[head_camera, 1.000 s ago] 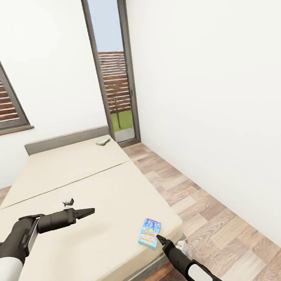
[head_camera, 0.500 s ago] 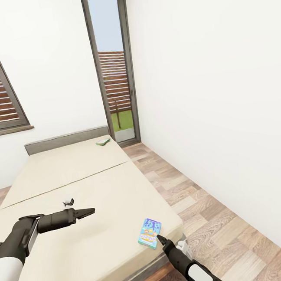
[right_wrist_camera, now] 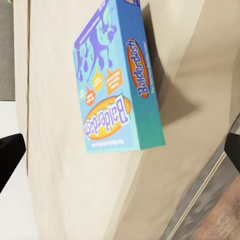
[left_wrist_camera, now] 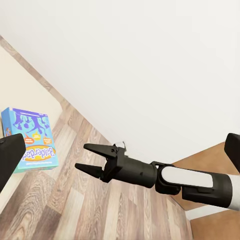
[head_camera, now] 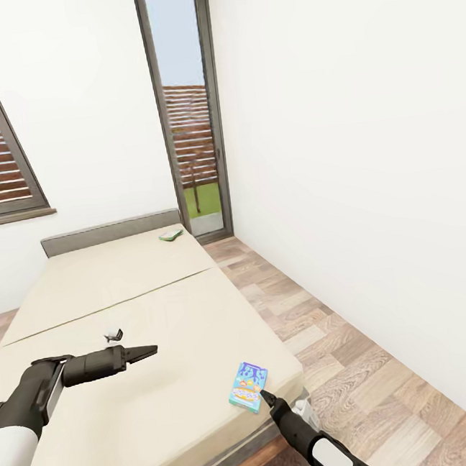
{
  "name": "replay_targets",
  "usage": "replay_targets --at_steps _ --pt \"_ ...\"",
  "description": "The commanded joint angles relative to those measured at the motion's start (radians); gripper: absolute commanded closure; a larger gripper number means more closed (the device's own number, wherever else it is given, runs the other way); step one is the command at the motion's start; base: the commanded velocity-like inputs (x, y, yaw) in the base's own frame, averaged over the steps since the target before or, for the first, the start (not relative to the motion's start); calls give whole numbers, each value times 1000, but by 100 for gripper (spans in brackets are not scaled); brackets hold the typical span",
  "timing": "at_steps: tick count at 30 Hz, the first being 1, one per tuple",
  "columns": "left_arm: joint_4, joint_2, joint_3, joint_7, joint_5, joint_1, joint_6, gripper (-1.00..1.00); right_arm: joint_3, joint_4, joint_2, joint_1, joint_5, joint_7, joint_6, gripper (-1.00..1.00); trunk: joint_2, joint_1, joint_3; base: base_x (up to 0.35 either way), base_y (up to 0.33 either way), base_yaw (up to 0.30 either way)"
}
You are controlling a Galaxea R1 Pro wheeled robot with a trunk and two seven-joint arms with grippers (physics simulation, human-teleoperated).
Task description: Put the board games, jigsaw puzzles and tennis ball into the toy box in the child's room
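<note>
Two board games wait on the bed — the blue box at its near right corner, just ahead of my open right claw, unmoved this past second, so still ungrasped — the green one by the headboard.

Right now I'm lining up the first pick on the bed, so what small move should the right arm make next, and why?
Probably ease the right gripper forward so its open jaws straddle the near edge of the blue board game. The box lies flat at the bed corner, just ahead of the gripper and not yet between its fingers. The left gripper hovers farther off, and the green board game lies at the bed's far end.
</note>
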State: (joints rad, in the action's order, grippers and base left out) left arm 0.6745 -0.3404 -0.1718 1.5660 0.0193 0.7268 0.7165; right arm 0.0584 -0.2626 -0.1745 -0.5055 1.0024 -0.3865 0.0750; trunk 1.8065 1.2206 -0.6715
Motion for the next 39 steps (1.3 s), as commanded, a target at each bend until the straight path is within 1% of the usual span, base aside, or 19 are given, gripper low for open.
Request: replay_targets --at_steps 1,19,39 --pt "0 0 -1 5 2 0 11 -100 3 0 0 -1 9 -1 4 -100 0 0 -1 0 0 0" --pt "0 -1 -2 5 2 0 11 -100 3 -1 0 -1 8 -2 -7 -100 0 0 -13 0 0 0" --pt "0 0 -2 5 2 0 11 -100 4 -1 0 -1 6 0 -5 -100 0 0 -16 0 0 5"
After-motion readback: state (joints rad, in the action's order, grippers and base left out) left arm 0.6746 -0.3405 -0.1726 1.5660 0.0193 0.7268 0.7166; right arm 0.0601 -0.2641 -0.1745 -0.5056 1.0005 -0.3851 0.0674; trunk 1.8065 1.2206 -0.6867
